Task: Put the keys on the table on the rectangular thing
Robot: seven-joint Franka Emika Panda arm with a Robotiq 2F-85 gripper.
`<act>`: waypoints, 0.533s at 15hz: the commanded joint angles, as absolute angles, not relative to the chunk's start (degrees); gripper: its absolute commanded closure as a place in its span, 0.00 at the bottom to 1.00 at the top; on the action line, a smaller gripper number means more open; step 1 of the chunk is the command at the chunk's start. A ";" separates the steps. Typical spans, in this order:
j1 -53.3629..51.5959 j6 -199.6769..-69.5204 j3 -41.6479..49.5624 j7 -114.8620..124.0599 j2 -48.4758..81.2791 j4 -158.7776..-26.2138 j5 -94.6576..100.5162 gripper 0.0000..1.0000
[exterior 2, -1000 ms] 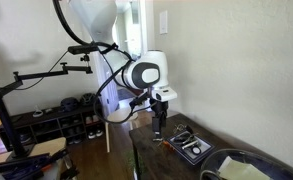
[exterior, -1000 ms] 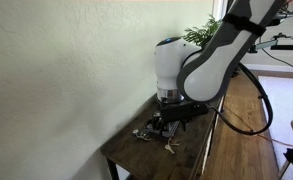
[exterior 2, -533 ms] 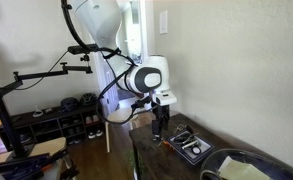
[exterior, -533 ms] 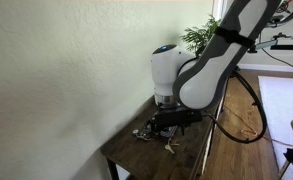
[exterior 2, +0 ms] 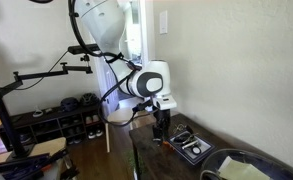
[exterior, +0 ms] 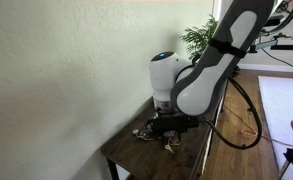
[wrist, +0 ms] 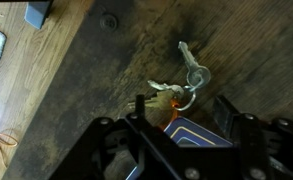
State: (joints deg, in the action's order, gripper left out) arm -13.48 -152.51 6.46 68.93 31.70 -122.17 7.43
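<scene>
The keys (wrist: 182, 84), a small silver bunch on a ring, lie on the dark brown wooden table (wrist: 106, 70). My gripper (wrist: 184, 112) is open and hangs just above the table, with the keys just beyond its fingertips. A blue rectangular thing with a pale line and an orange edge (wrist: 191, 133) shows between the fingers. In an exterior view the gripper (exterior 2: 162, 130) stands beside the small dark rectangular tray (exterior 2: 193, 146), which holds pale items. In an exterior view the gripper (exterior: 172, 126) is low over the table (exterior: 131, 152), with a pale piece of the keys (exterior: 169, 147) below it.
A round dark dish (exterior 2: 242, 168) sits past the tray. The wall runs close along the table's far side. A potted plant (exterior: 198, 38) stands at the table's end. The table edge and wood floor (wrist: 16, 100) lie close by. A shoe rack (exterior 2: 56, 120) stands behind.
The arm has folded and shifted a little, and the gripper has sunk slightly toward the table. The keys and tray have not moved.
</scene>
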 commanded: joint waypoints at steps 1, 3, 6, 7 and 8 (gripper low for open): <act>-15.01 -154.30 7.84 70.72 32.86 -121.56 6.69 0.59; -15.00 -154.20 7.84 70.72 33.15 -121.25 6.55 0.73; -15.00 -154.01 7.87 70.73 33.08 -121.13 6.45 0.93; -15.00 -154.03 7.91 70.73 32.94 -121.14 6.46 0.94; -14.95 -154.04 7.91 70.70 32.84 -121.19 6.43 0.95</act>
